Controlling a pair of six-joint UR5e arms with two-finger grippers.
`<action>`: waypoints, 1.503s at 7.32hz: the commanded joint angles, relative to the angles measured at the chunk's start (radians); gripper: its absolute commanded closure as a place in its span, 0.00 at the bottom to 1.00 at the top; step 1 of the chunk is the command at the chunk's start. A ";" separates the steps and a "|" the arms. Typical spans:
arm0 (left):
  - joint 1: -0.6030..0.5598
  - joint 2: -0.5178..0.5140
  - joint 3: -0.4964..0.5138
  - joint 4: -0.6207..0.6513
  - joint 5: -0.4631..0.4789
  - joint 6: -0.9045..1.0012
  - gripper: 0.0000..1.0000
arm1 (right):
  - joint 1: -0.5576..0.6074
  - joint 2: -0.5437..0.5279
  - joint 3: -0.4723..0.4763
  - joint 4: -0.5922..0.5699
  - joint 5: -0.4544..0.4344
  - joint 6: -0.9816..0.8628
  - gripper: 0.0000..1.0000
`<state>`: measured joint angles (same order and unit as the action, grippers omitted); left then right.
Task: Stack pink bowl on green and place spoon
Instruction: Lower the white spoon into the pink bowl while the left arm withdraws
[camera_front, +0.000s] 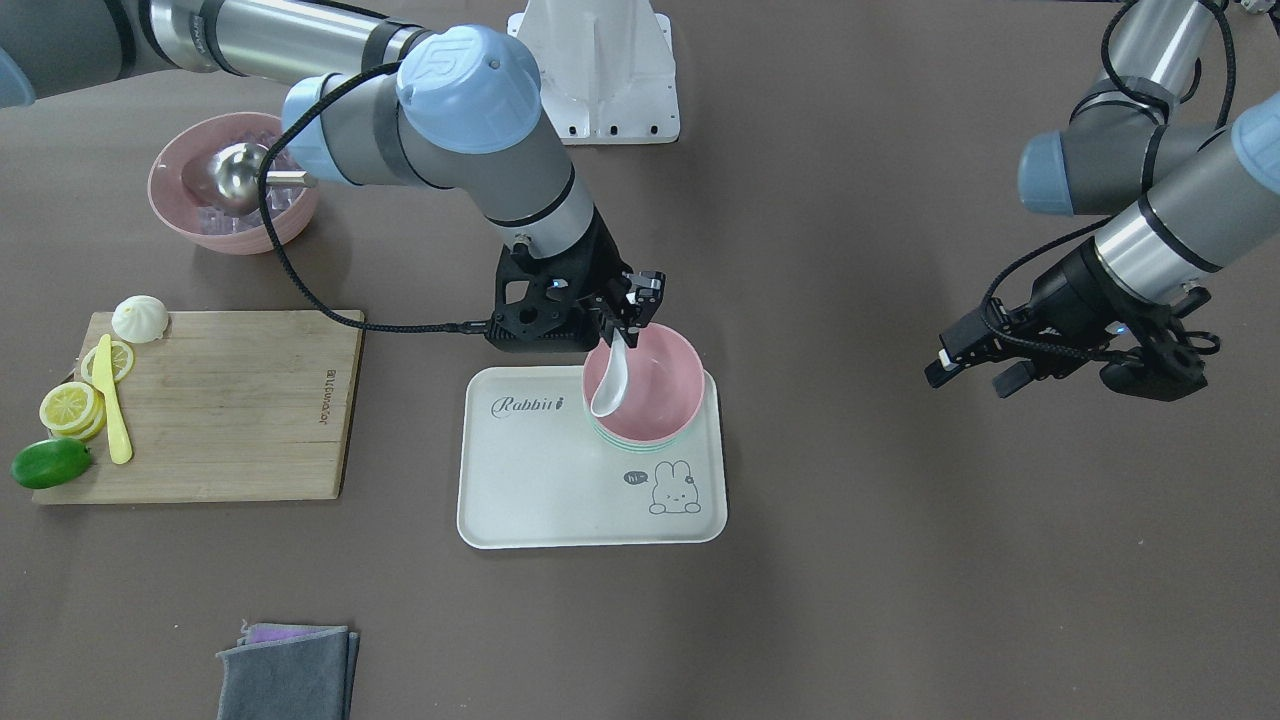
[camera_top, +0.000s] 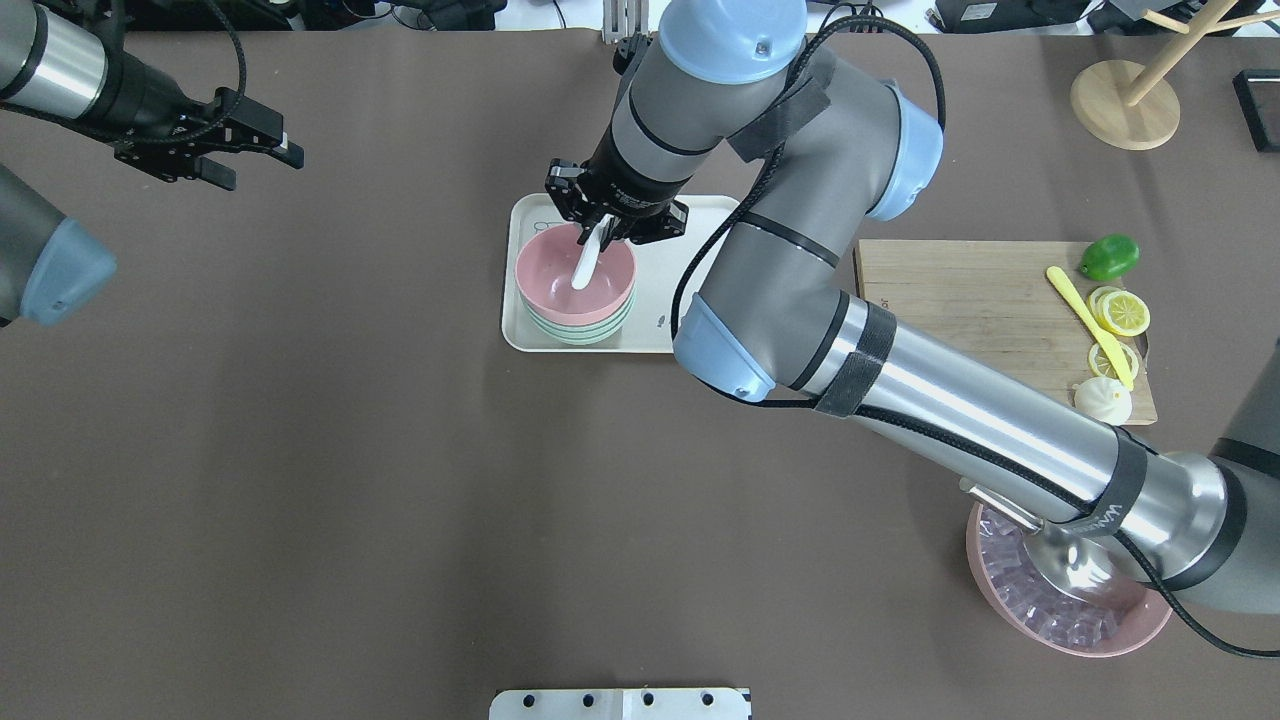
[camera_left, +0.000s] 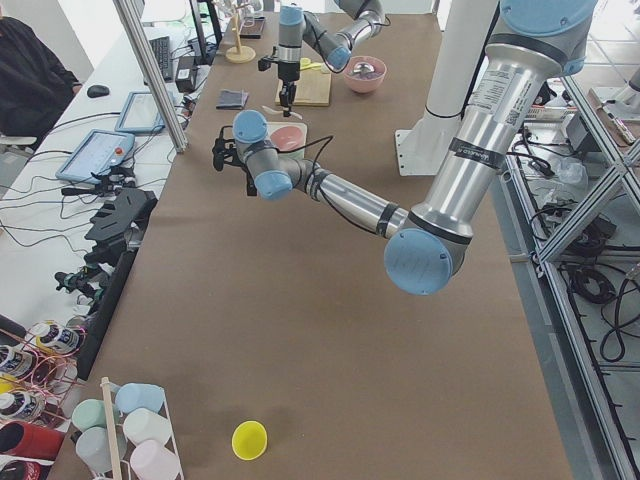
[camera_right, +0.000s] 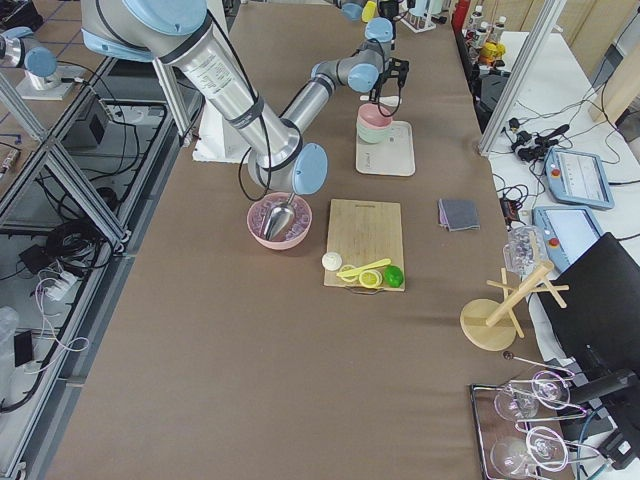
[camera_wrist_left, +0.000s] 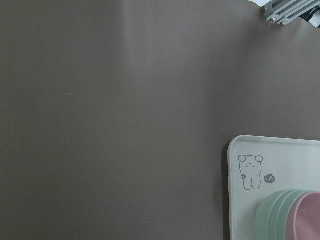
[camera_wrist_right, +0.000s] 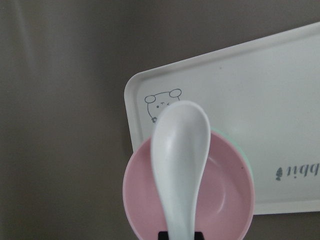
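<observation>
The pink bowl (camera_front: 662, 380) sits nested on the green bowls (camera_front: 640, 443) at the back right of the white rabbit tray (camera_front: 540, 480). My right gripper (camera_front: 628, 325) is shut on the handle of the white spoon (camera_front: 610, 385). The spoon hangs tilted with its scoop down above the pink bowl (camera_top: 555, 275). The right wrist view shows the spoon (camera_wrist_right: 180, 160) over the pink bowl (camera_wrist_right: 225, 200). My left gripper (camera_front: 975, 370) is open and empty, well away from the tray, above bare table. The left wrist view shows the tray's corner (camera_wrist_left: 240, 200) and the bowl stack (camera_wrist_left: 272, 215).
A wooden cutting board (camera_front: 230, 400) holds lemon slices (camera_front: 72, 405), a lime (camera_front: 50, 463), a yellow knife (camera_front: 113, 400) and a white bun (camera_front: 140, 318). Another pink bowl (camera_front: 175, 205) holds ice and a metal scoop (camera_front: 235, 175). A grey cloth (camera_front: 290, 675) lies by the table's edge.
</observation>
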<state>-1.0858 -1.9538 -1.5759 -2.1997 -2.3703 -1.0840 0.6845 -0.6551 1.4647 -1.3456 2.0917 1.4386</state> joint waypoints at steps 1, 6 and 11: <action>0.000 0.003 0.005 -0.002 0.002 -0.002 0.02 | -0.016 0.008 -0.001 -0.009 0.063 0.019 1.00; 0.001 0.000 0.001 -0.002 0.002 -0.016 0.02 | -0.003 0.011 0.017 -0.098 0.114 -0.064 0.74; 0.001 0.000 0.001 0.000 0.002 -0.017 0.02 | 0.001 0.002 0.019 -0.093 0.111 -0.066 0.00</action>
<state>-1.0845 -1.9543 -1.5762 -2.1998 -2.3685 -1.1014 0.6847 -0.6510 1.4809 -1.4381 2.2007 1.3730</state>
